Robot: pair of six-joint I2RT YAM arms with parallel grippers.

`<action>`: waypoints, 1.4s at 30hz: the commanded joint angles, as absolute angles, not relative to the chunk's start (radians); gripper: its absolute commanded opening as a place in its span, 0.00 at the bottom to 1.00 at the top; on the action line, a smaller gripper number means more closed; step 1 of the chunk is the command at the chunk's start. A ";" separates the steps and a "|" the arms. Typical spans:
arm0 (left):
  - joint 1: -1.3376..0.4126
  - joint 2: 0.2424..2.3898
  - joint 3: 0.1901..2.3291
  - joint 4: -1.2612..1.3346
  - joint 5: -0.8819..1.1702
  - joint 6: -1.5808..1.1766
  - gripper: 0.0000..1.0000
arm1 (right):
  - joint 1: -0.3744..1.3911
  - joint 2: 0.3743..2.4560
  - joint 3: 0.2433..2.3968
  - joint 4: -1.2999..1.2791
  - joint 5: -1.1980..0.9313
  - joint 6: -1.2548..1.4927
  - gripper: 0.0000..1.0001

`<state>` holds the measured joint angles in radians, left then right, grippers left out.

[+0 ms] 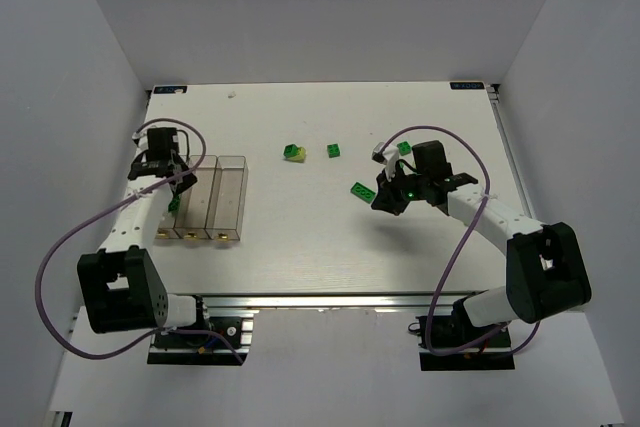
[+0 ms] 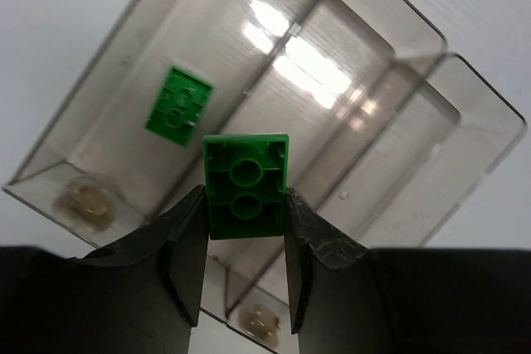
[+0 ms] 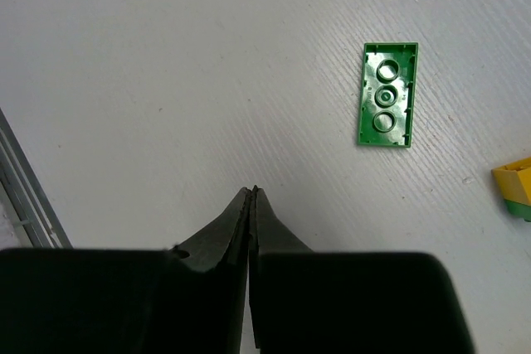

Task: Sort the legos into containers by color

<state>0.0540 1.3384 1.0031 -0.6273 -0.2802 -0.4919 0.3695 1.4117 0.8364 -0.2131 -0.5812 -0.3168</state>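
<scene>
1. Centrally in the left wrist view, the left gripper (image 2: 246, 205) is clenched on a green brick (image 2: 246, 173). One finger presses each side of it, and its hollow underside with two round tubes faces the camera.
2. Behind the held brick stand the containers (image 2: 390, 72), three clear bins joined side by side. The brick hangs in front of the wall shared by the outer bin and the middle bin. Which of the two it is over cannot be told from this view. The top view places it at the left end of the row.
3. One flat green brick (image 2: 178, 105) lies on the floor of that outer bin.
4. The right gripper (image 3: 251, 194) is clenched, its fingers pressed flat against each other and pointing at the bench (image 3: 124, 80).
5. A long green brick (image 3: 387, 95) lies underside up on the bench, apart from the fingertips. A yellow brick (image 3: 514, 180) sits on a green one and is cut off by the right edge of the view.
6. In the top view, more legos lie on the bench well apart from the containers: a small green brick (image 1: 333, 151), a green brick on a yellow one and a corner green brick (image 1: 404, 148) beside the right arm.
</scene>
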 commanded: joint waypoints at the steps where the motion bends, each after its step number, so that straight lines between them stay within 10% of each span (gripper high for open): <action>1: 0.138 1.336 1.005 -0.571 -0.291 -0.425 0.00 | 0.376 1.410 0.874 -0.198 -0.601 -0.321 0.05; 14: 0.227 1.411 0.969 -0.531 -0.364 -0.445 0.09 | 0.376 1.388 0.851 -0.209 -0.577 -0.328 0.20; 25: 0.236 1.405 0.962 -0.535 -0.367 -0.476 0.73 | 0.376 1.416 0.888 -0.235 -0.569 -0.340 0.36; 28: 0.236 1.376 0.969 -0.541 -0.335 -0.489 0.76 | 0.376 1.422 0.910 -0.252 -0.561 -0.353 0.51; 33: 0.236 1.327 0.989 -0.554 -0.220 -0.529 0.75 | 0.376 1.407 0.917 -0.258 -0.522 -0.374 0.89; 39: 0.216 1.226 0.936 -0.461 0.033 -0.580 0.20 | 0.376 1.371 0.899 -0.181 -0.442 -0.420 0.89; 42: 0.183 1.163 0.884 -0.381 0.187 -0.600 0.17 | 0.374 1.394 0.922 -0.202 -0.422 -0.446 0.89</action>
